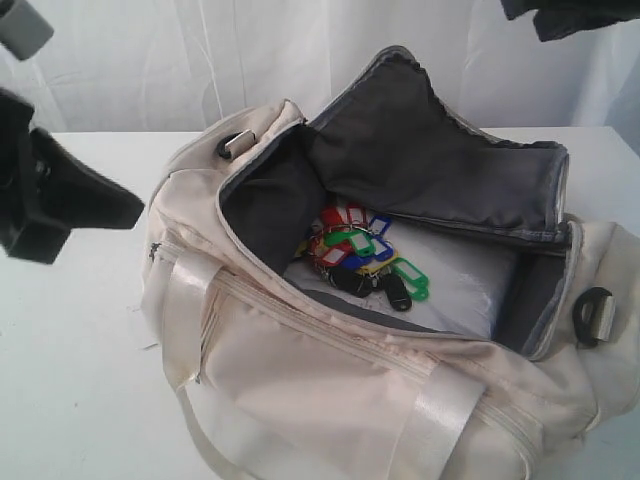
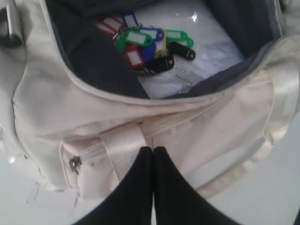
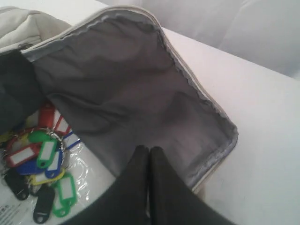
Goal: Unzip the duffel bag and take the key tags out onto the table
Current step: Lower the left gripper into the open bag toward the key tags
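Note:
The cream duffel bag [image 1: 330, 370] lies on the white table [image 1: 70, 330] with its main zipper undone and its grey-lined flap [image 1: 430, 150] folded up at the back. The key tags [image 1: 360, 255], a bunch in red, green, blue, yellow and black, rest inside on a clear plastic packet [image 1: 450, 280]. My left gripper [image 2: 153, 149] is shut and empty, off the bag's left front side over its webbing strap [image 2: 124, 147]; the key tags [image 2: 143, 44] show beyond it. My right gripper [image 3: 149, 149] is also shut and empty, above the flap's lining [image 3: 126, 89], beside the key tags [image 3: 40, 159].
Black strap rings sit at both bag ends [image 1: 235, 143] [image 1: 597, 312]. A side pocket's zipper pull [image 2: 74, 164] hangs near the left gripper. The right arm [image 1: 570, 15] is at the top right of the exterior view. White curtain stands behind the table.

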Robot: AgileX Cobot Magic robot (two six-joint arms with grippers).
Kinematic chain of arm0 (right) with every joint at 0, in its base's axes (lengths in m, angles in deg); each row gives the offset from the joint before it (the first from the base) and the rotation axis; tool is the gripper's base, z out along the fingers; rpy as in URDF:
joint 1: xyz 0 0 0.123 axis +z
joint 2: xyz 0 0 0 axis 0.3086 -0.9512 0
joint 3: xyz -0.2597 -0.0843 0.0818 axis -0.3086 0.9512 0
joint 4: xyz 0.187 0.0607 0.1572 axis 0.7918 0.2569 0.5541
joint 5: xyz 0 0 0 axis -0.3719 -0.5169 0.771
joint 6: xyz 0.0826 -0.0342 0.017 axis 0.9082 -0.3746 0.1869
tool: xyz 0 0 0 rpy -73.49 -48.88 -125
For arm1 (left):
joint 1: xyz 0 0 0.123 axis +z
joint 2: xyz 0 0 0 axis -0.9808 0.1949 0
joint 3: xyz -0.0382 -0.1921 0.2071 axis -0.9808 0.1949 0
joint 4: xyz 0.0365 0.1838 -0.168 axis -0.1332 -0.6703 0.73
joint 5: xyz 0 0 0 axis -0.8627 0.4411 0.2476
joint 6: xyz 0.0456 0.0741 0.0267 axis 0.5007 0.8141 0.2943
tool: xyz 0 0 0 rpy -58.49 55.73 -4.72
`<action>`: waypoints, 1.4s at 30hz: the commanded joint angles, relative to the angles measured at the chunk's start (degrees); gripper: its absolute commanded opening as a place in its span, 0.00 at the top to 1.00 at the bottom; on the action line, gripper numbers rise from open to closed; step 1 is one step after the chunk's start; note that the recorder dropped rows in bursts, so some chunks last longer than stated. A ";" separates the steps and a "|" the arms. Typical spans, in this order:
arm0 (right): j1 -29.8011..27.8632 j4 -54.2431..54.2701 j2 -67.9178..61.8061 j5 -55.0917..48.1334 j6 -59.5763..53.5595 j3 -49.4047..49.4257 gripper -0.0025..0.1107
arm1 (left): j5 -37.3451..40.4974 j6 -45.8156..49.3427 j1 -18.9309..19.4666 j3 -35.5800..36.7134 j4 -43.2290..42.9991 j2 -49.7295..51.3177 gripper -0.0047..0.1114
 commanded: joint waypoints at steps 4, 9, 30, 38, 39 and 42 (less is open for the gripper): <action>-0.32 2.24 16.73 4.68 1.81 15.28 0.98 | 7.78 0.61 -6.02 -19.24 0.54 14.16 0.96; -0.32 1.57 21.95 2.61 1.81 19.78 0.98 | 5.99 -8.99 -13.87 -32.14 -11.57 26.65 0.96; -0.32 -0.36 41.66 5.36 3.82 37.40 0.98 | 18.04 -15.34 -17.38 -67.69 -23.35 62.83 0.96; -0.32 -0.90 41.66 7.83 4.16 37.89 0.98 | 21.14 -10.90 -17.38 -70.25 -24.69 67.36 0.90; -0.32 -0.90 41.66 7.83 4.16 37.89 0.98 | 20.84 -10.02 -17.38 -70.25 -24.38 67.61 0.85; -0.32 -0.90 41.66 7.83 4.16 37.89 0.98 | 20.70 -8.44 -17.38 -70.25 -22.86 67.61 0.66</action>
